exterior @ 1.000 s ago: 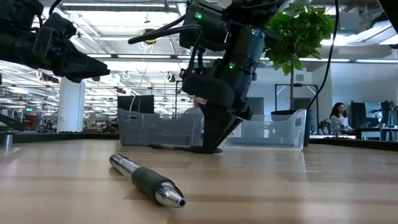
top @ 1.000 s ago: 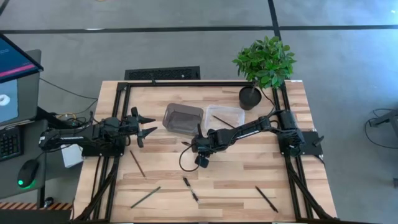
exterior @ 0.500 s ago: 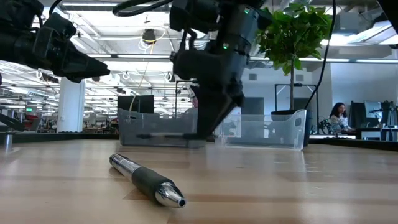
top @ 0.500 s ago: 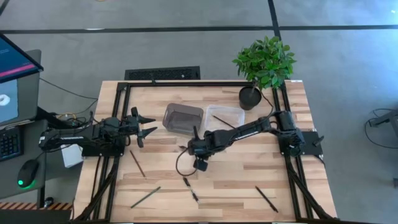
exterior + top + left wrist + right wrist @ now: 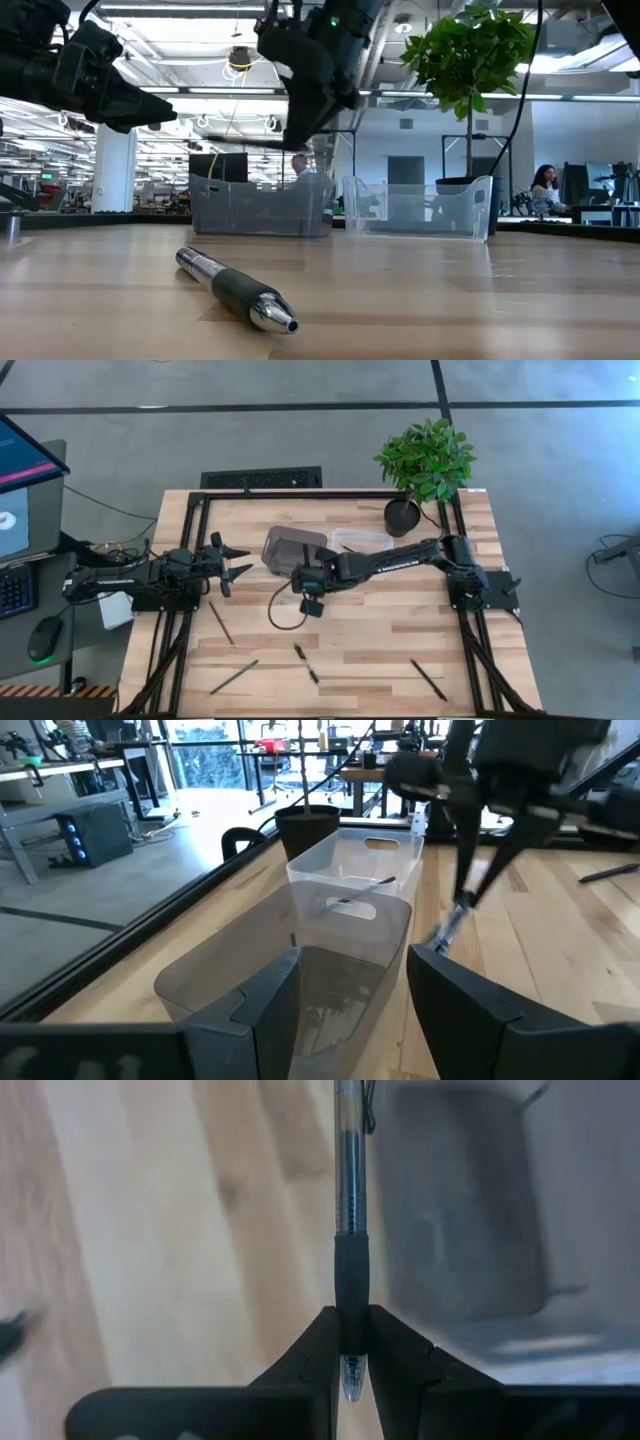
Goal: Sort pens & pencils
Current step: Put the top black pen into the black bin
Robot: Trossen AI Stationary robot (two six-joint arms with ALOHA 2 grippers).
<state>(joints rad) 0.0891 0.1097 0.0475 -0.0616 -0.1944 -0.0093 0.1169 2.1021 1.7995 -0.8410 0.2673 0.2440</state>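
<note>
Wooden worktop point(image 5: 380, 640) is carrying a grey-banded pen point(image 5: 235, 290) near its front edge, with other pens and thin pencils point(image 5: 221, 622) lying scattered toward the front. Farther in, the right gripper point(image 5: 350, 1342) is pinching a clear-barrelled pen point(image 5: 349, 1230) tight, hanging beside the smoky bin point(image 5: 290, 548). At the left edge, the left gripper point(image 5: 240, 560) is waiting, fingers spread.
</note>
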